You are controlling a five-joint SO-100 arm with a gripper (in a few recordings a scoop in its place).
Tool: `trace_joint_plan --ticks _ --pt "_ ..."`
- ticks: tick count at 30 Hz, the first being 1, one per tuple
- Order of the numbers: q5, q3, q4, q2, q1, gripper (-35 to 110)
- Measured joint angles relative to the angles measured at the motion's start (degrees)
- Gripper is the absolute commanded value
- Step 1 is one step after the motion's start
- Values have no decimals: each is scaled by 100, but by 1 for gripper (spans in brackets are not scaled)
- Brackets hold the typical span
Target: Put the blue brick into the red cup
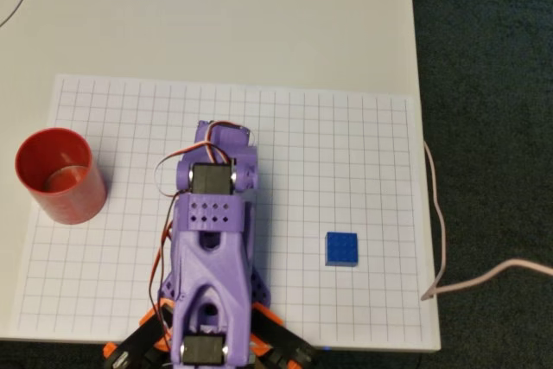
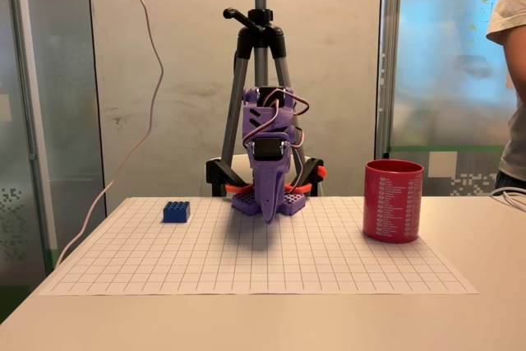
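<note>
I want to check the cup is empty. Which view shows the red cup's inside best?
The overhead view: it looks straight down into the red cup, showing its shiny bottom with nothing in it. The fixed view shows the cup's outer wall side-on.

In the overhead view the end effector (image 1: 223, 137) points forward and down at the far end of the purple arm (image 1: 212, 248), so its jaws cannot be judged; the arm's base is cut off by the bottom edge. In the fixed view, a person (image 2: 511, 80) is cropped at the right edge, and the print on the red cup (image 2: 393, 200) is too small to read.
</note>
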Motion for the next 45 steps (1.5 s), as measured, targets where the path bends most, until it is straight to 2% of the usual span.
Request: trace_joint_plan --ticks 45 --pt "-53 0 0 0 0 0"
